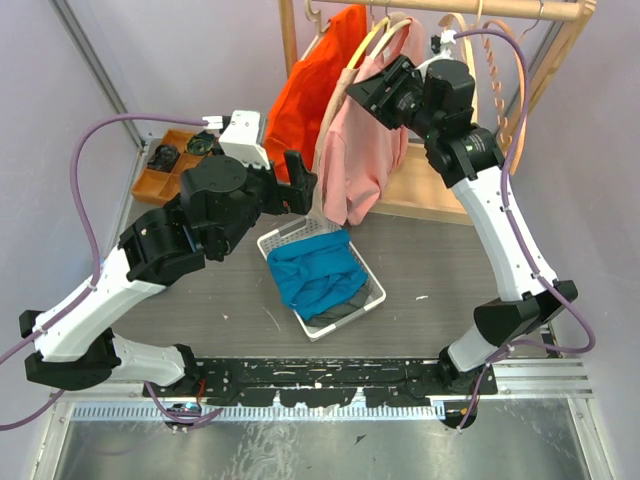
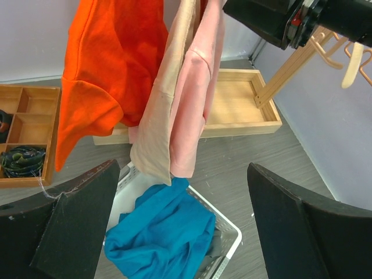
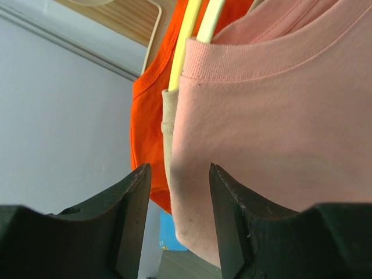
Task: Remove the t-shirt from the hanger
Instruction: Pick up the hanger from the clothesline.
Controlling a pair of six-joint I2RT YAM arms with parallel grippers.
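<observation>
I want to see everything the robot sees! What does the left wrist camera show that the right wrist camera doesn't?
Only the left wrist view shows the white basket and the wooden tray with compartments. Only the right wrist view shows the yellow hanger and a ribbed collar close up. Both show the orange t-shirt, the beige t-shirt and the pink t-shirt hanging side by side.

A white mesh basket sits mid-table, holding a crumpled blue cloth. At the far left stands a wooden box with compartments, dark bundled items inside. A wooden clothes rack rises behind, spare hangers at its right end.
</observation>
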